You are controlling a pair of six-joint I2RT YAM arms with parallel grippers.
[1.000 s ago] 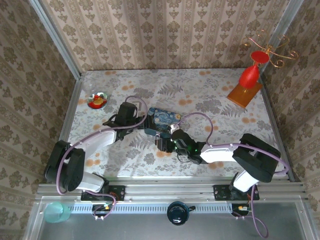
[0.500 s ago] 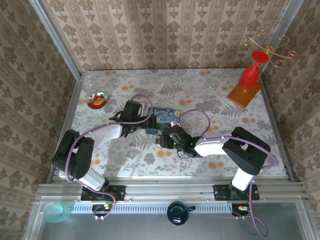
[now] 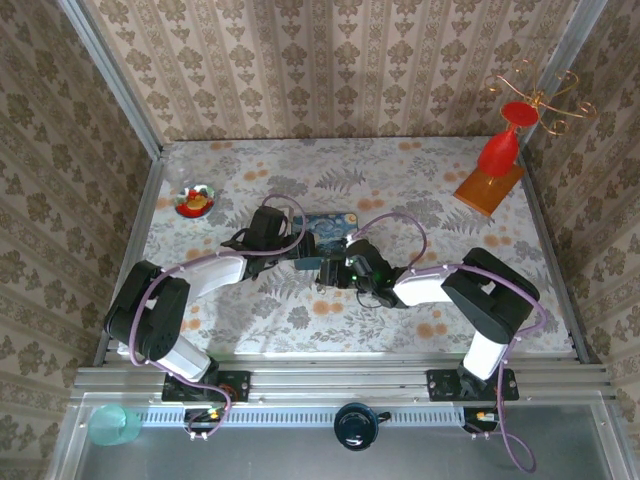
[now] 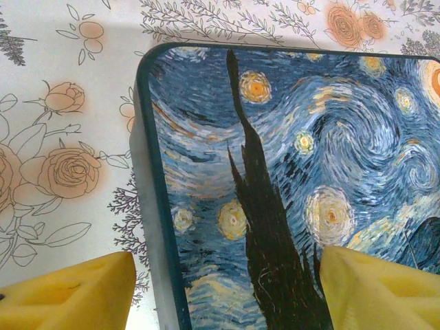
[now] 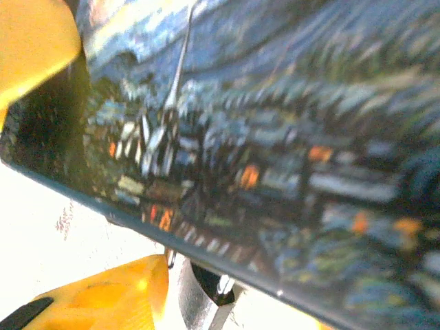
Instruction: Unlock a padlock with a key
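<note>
Top external view: my two arms meet near the middle of the flowered desk (image 3: 250, 170), at the blue starry-night tin (image 3: 335, 228). My left pincer (image 3: 303, 252) comes at the tin from its 8 o'clock side, and my right pincer (image 3: 328, 272) from its 6 o'clock side.

In the left wrist view my left pincer (image 4: 223, 292) is released. Its yellow fingers (image 4: 69, 292) sit at 7 and 5 o'clock of the picture, one over the desk just beside the tin's side wall, the other over the painted lid.

The right wrist view is blurred. My right pincer (image 5: 103, 165) has one finger at 10 o'clock and one at 7 o'clock, with the tin's rim running between them. It is not yet clenched on anything. The padlock (image 5: 205, 297), silvery metal with a dark part, sits at 6 o'clock under the tin's rim, just beside the lower finger.
</note>
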